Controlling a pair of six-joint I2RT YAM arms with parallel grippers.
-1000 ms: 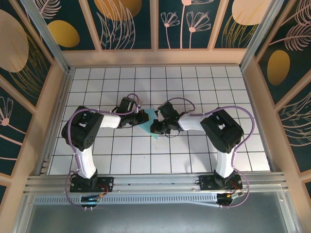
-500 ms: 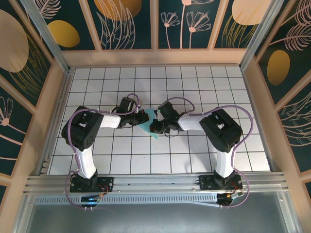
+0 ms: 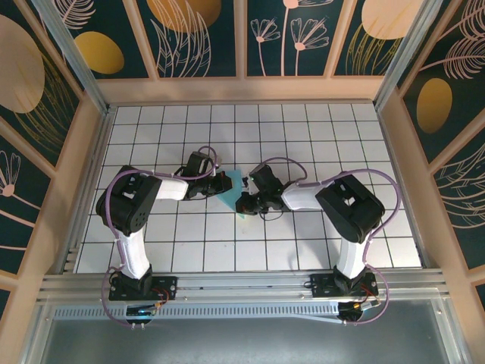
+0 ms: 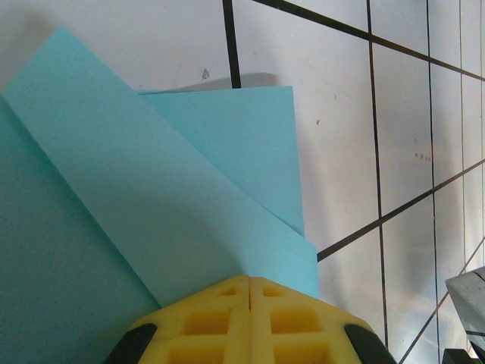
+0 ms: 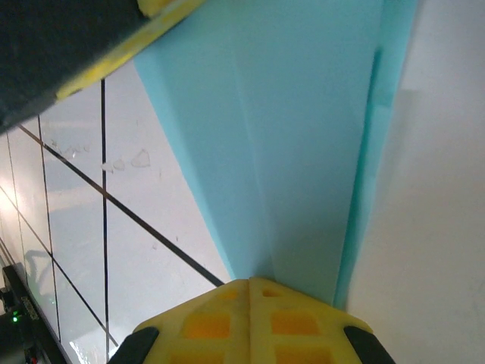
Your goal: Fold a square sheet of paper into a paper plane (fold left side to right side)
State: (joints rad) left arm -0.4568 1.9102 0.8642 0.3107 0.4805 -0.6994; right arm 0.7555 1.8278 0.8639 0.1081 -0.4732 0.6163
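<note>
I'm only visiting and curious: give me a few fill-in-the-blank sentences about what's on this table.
The blue paper shows overlapping layers, so it has been ____. The left tool has ____ pads. The table has white tiles with ____ lines. From above, the paper lies ____ the left tool and the right tool.
Missing words: folded; yellow; black; between.

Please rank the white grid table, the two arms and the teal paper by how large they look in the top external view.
1. White grid table, by far the largest.
2. Left arm and right arm: they look alike, so no order between them.
3. Teal paper, smallest and partly covered.
</note>
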